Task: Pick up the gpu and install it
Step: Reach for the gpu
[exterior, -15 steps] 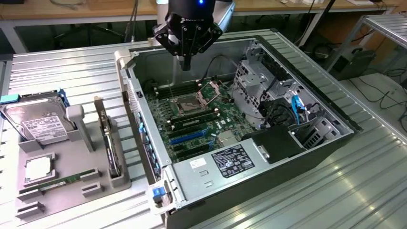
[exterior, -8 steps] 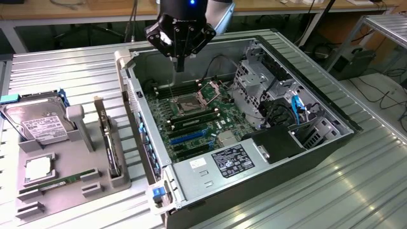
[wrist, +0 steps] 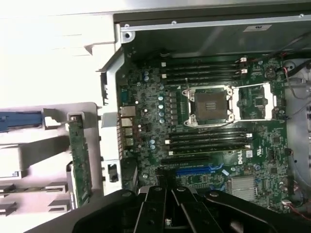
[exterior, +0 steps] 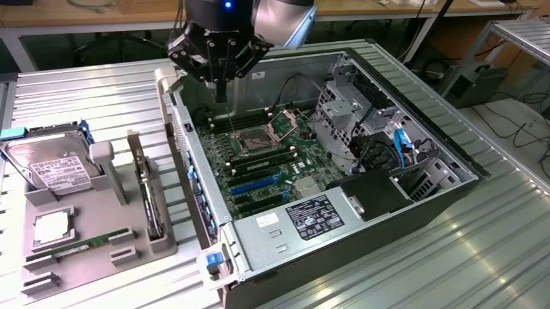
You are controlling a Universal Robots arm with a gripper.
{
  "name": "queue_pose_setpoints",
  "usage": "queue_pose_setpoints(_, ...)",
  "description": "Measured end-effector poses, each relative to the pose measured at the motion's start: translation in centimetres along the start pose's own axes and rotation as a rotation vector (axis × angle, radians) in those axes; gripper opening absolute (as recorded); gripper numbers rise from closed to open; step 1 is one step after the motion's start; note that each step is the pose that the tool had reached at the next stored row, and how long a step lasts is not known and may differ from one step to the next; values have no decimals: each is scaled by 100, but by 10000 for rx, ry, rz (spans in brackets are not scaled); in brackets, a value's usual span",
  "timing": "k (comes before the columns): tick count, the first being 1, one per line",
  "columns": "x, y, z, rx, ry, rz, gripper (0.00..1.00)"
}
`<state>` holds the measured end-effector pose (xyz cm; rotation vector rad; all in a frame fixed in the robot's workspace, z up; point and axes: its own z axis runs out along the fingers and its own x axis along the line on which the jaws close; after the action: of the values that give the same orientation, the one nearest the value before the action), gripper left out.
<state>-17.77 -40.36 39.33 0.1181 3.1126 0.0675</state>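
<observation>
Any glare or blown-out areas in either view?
Wrist view: table beside the case washes out near white; gpu and motherboard evenly lit. Exterior view: streaky reflections on the ribbed table; blue light glows on the arm.

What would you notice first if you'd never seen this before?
The big open computer case in the middle, its green motherboard showing. The black gripper hangs over its far end. On the exterior view's left, a grey tray holds the gpu on edge and a silver hard drive.
</observation>
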Motion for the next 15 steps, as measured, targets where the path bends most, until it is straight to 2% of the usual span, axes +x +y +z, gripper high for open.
queue_pose_setpoints(5, 255, -46, -8, -1, -1, -1, 11)
queue_pose_setpoints(9, 499, -93, -15, -1, -1, -2, 11)
queue_pose_setpoints(12, 791, -160, -8, 0, 0, 0, 11)
queue_pose_setpoints(15, 971, -216, 14, -1, -1, -1, 11)
